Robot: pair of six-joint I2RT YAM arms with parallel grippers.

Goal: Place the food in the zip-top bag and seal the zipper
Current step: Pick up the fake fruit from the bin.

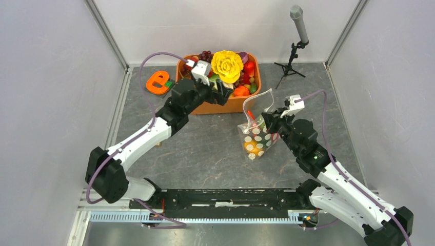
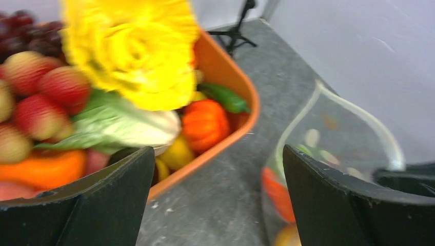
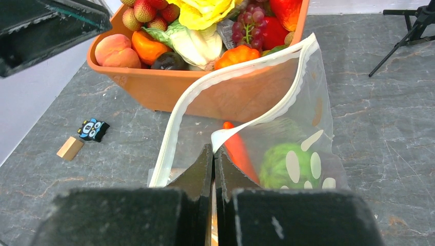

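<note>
- Tub (image 1: 225,108): near back wall; open tabletop (image 1: 205,148) in front of it, out to arm bases.
- Left of tub: orange toy (image 1: 157,82), close to tub wall. Right of tub: mic stand (image 1: 293,56).
- Bag (image 1: 258,137): just in front of tub's right front corner, upright, mouth gaping toward tub.
- Zipper (image 3: 233,77): unsealed; far lip arched close to tub's front wall, near lip folded down.
- Right gripper (image 3: 213,149): jaws together, clamped on bag's near lip.
- Left gripper (image 2: 216,151): jaws wide apart, nothing between, over tub's front rim.
- Tub contents: food (image 3: 195,46) heaped above rim, including yellow flower (image 1: 227,65), grapes (image 3: 249,25), pumpkin (image 2: 205,123), peach (image 3: 117,50).
- Bag contents: carrot (image 3: 238,151), green ball (image 3: 279,166).
</note>
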